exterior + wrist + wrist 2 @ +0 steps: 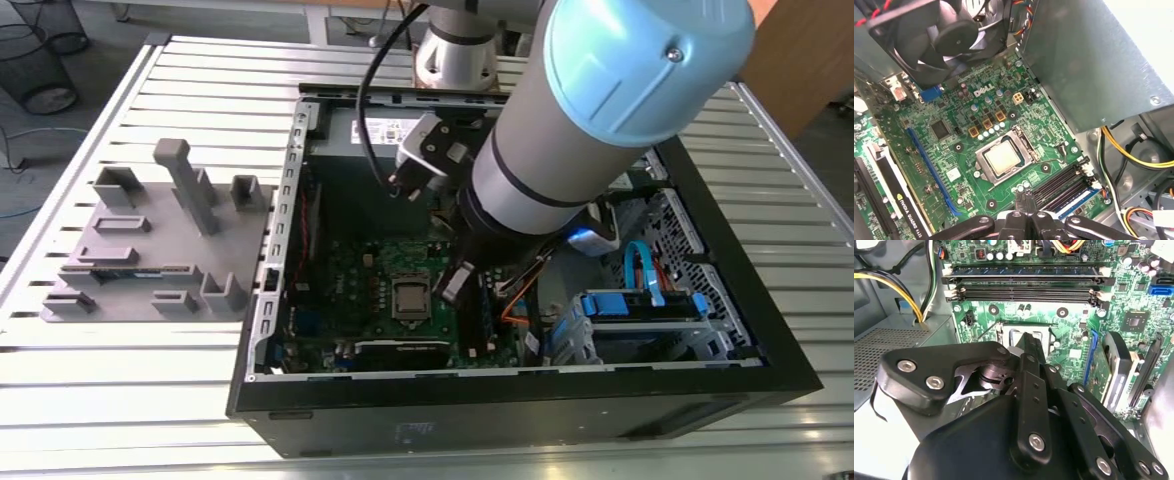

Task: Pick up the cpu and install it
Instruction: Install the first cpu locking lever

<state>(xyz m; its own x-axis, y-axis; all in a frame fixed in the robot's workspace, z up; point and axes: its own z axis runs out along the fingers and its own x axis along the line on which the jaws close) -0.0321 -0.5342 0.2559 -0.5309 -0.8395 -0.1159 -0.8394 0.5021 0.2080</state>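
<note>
Sitting in socket [985,174], cpu [1002,159] apart from fingers [1022,207].

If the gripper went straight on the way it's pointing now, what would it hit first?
Probably the motherboard, on the strip between the cpu in its socket and the memory slots; the gripper hangs over that strip in the first wrist view. Depth is unclear, so it might catch the socket's edge instead.

The cpu [1002,159] is smooth pale metal, the tool [1026,200] matt black.
</note>
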